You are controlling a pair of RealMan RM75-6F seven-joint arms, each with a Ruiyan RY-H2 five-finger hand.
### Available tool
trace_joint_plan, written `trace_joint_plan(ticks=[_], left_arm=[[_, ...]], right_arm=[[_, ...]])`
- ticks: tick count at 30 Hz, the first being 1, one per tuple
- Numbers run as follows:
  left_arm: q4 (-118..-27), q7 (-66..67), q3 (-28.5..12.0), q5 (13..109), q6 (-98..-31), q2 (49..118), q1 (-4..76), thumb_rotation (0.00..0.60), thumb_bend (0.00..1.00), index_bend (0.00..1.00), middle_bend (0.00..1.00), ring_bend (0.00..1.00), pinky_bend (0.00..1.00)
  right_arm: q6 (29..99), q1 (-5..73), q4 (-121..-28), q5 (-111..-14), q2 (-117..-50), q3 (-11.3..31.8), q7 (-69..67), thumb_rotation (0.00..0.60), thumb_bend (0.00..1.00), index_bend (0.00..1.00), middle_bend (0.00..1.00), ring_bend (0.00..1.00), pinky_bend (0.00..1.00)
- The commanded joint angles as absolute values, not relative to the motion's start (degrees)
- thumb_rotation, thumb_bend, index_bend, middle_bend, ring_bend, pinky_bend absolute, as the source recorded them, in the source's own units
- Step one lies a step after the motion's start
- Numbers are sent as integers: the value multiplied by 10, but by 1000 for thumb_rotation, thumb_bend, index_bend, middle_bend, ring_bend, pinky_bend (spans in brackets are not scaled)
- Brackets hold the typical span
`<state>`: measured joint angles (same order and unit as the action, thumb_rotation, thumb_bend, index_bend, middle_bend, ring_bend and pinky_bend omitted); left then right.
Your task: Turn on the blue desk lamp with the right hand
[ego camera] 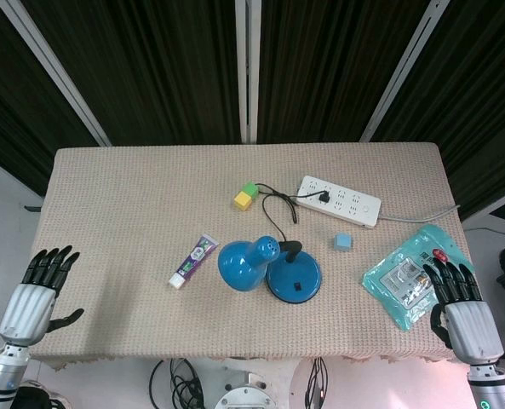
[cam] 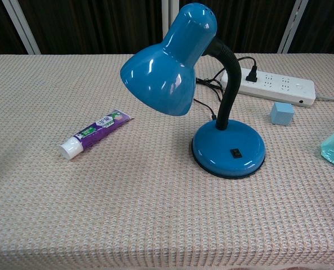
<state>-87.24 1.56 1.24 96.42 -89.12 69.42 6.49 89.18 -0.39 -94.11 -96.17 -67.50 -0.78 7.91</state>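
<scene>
Blue desk lamp (cam: 228,147) sits mid-table, slightly toward the near edge. Glossy enamel finish: round dome base with a small black rocker switch (cam: 234,152) on top, ribbed black gooseneck (cam: 227,90), bell-shaped shade (cam: 167,62). Neck rises from the base, then arcs over toward the robot's left; shade mouth points down and left, long axis tilted. Black cord (ego camera: 273,204) runs back to a white plastic power strip (ego camera: 339,200).

Table (ego camera: 133,196) is covered in coarse beige woven cloth with a waffle texture.

Right hand (ego camera: 458,307) is at the near right corner, fingers spread, holding nothing, fingertips over the edge of a crinkly teal plastic pouch (ego camera: 405,277); well apart from the lamp. Left hand (ego camera: 32,294) is off the near left edge, fingers apart, empty.

Also on the table: purple-white toothpaste tube (cam: 94,133) left of the lamp, small light-blue cube (cam: 281,112), yellow and green blocks (ego camera: 245,195) touching.
</scene>
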Motion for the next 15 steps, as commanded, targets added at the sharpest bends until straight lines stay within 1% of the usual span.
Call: trace_joint_plan(ticks=[1, 3, 5, 6, 9, 12, 15], left_arm=[[-873, 17, 13, 966, -892, 695, 65, 600, 28, 36, 9, 0, 0], [-875, 17, 14, 967, -893, 695, 65, 600, 28, 35, 9, 0, 0], [-875, 18, 14, 968, -893, 694, 64, 600, 28, 35, 9, 0, 0], [-875, 18, 15, 968, -893, 694, 64, 600, 29, 35, 9, 0, 0], [-875, 18, 15, 969, -893, 695, 64, 600, 28, 36, 9, 0, 0], [-874, 17, 15, 969, -892, 695, 65, 600, 28, 35, 9, 0, 0], [-872, 14, 16, 967, -888, 696, 66, 600, 28, 36, 9, 0, 0]], right_arm=[[875, 6, -944, -968, -681, -13, 77, 600, 908, 0, 209, 195, 293], [859, 13, -947, -969, -686, -19, 72, 600, 856, 0, 450, 412, 506], [841, 20, -949, -974, -692, -24, 76, 600, 835, 0, 585, 540, 623], [833, 25, -949, -978, -697, -28, 82, 600, 833, 0, 634, 581, 661], [813, 34, -955, -984, -708, -33, 94, 600, 817, 0, 736, 662, 731], [781, 48, -967, -981, -719, -38, 111, 600, 806, 0, 812, 726, 791], [738, 65, -982, -962, -731, -38, 130, 600, 796, 0, 853, 755, 820]])
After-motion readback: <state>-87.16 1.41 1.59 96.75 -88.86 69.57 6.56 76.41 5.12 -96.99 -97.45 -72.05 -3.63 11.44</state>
